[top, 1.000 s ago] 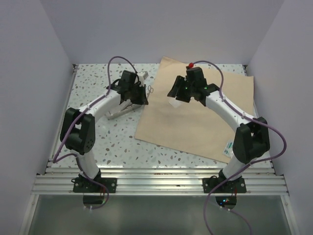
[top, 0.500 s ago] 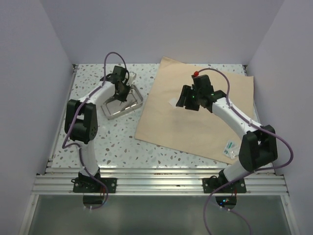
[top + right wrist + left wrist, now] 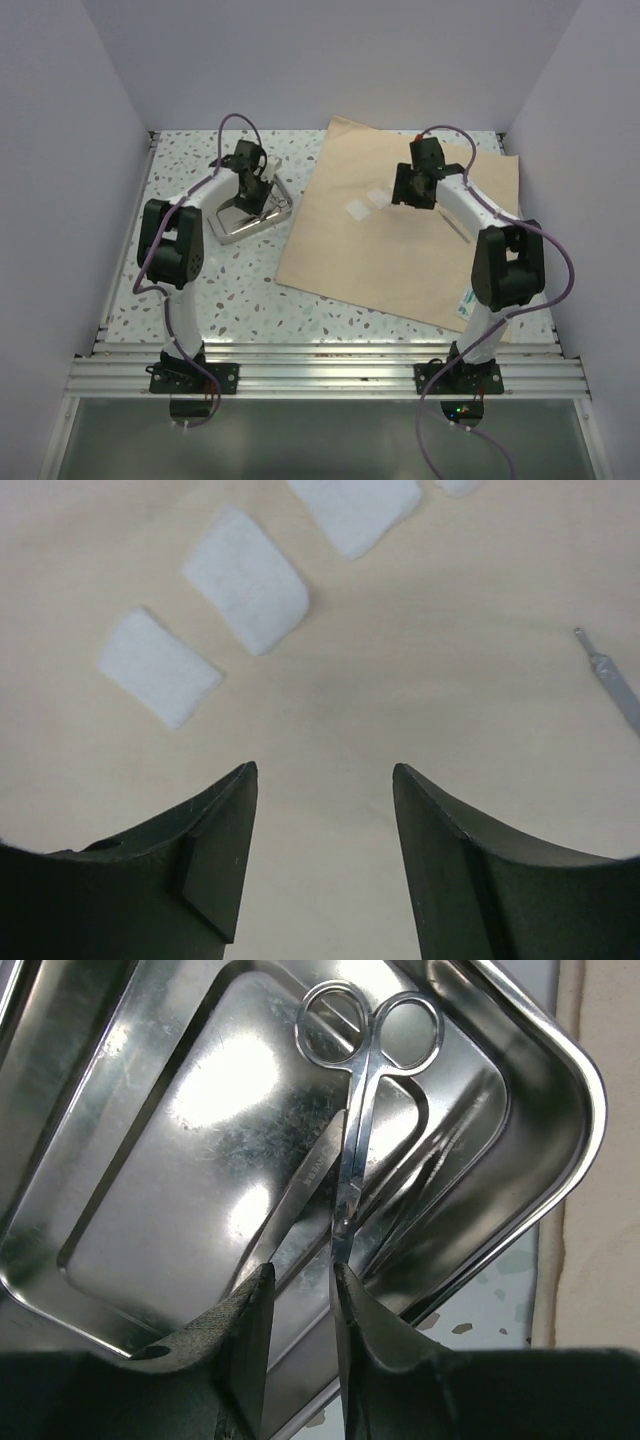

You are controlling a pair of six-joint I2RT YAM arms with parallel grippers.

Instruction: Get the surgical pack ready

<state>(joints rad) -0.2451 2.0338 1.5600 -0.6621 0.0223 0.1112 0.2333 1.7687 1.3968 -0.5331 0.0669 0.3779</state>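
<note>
Nearest the arm bases, a strip of bare speckled surface (image 3: 230, 290) runs along the left, between the near edge and the metal tray (image 3: 228, 236). The tan wrap sheet (image 3: 400, 250) lies flat and skewed on the right half. Its near right corner carries a small printed packet (image 3: 467, 300), and its left edge passes just beside the tray without touching it.

The left end effector (image 3: 300, 1275) hangs over the tray with its fingers a narrow gap apart. The blade tips of the scissors (image 3: 350, 1160) reach into that gap, but it is unclear whether they are clamped.

The right end effector (image 3: 325, 775) is spread wide over mid-sheet and holds nothing. Beyond it lie separate white gauze squares (image 3: 245, 578), with a thin metal instrument (image 3: 610, 680) well apart to the right.
</note>
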